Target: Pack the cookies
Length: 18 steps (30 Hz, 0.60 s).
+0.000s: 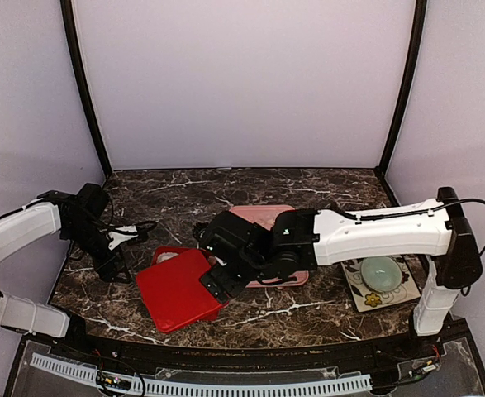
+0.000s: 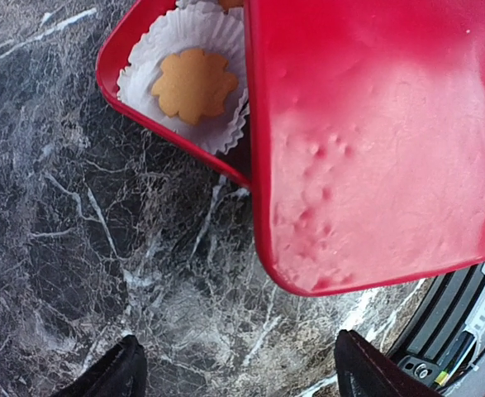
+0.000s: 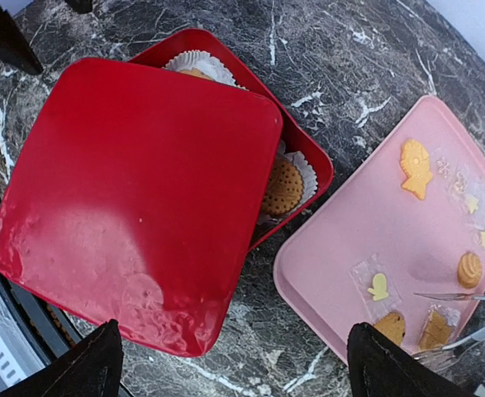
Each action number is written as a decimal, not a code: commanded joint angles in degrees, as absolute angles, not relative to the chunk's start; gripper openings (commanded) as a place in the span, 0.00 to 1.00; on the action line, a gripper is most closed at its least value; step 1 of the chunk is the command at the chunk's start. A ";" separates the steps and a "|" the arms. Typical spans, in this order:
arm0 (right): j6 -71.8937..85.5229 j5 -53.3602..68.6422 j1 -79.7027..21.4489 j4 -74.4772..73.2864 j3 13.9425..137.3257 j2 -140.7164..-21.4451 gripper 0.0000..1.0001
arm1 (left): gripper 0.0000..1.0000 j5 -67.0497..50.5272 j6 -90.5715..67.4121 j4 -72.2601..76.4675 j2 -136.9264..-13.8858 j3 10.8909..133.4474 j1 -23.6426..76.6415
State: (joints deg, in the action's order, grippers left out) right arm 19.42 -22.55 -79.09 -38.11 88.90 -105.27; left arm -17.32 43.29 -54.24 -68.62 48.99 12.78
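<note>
A red lid (image 1: pixel 178 289) lies askew on a red box (image 3: pixel 312 161), leaving two corners uncovered. Cookies show in white paper cups there: a flower cookie (image 2: pixel 194 83) and a round dotted cookie (image 3: pixel 283 187). More cookies lie on a pink tray (image 3: pixel 366 248): a fish (image 3: pixel 416 167), a small round (image 3: pixel 469 269) and brown pieces (image 3: pixel 391 327). My right gripper (image 3: pixel 234 368) is open and empty above the lid's near edge, between lid and tray; it also shows in the top view (image 1: pixel 217 284). My left gripper (image 2: pixel 238 374) is open and empty over bare table beside the lid's corner (image 2: pixel 308 277).
A pale green bowl (image 1: pixel 381 270) sits on a patterned mat (image 1: pixel 366 295) at the right, by the right arm's base. Metal tongs (image 3: pixel 465 296) lie on the tray's near right part. My left gripper (image 1: pixel 108 266) hangs left of the box. The table's front rail (image 1: pixel 225 385) runs close to the lid.
</note>
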 commanded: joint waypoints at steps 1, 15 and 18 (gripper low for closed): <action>25.87 -10.08 -73.72 -32.02 87.60 -104.35 0.94 | 0.81 -14.19 41.81 -49.42 -67.83 46.33 13.35; 30.93 -2.34 -70.72 -27.29 85.78 -109.36 0.85 | 0.82 -13.60 37.38 -42.86 -70.22 41.79 18.38; 31.65 -1.86 -70.58 -26.66 85.16 -109.78 0.84 | 0.81 -12.75 37.18 -42.29 -71.03 42.58 18.37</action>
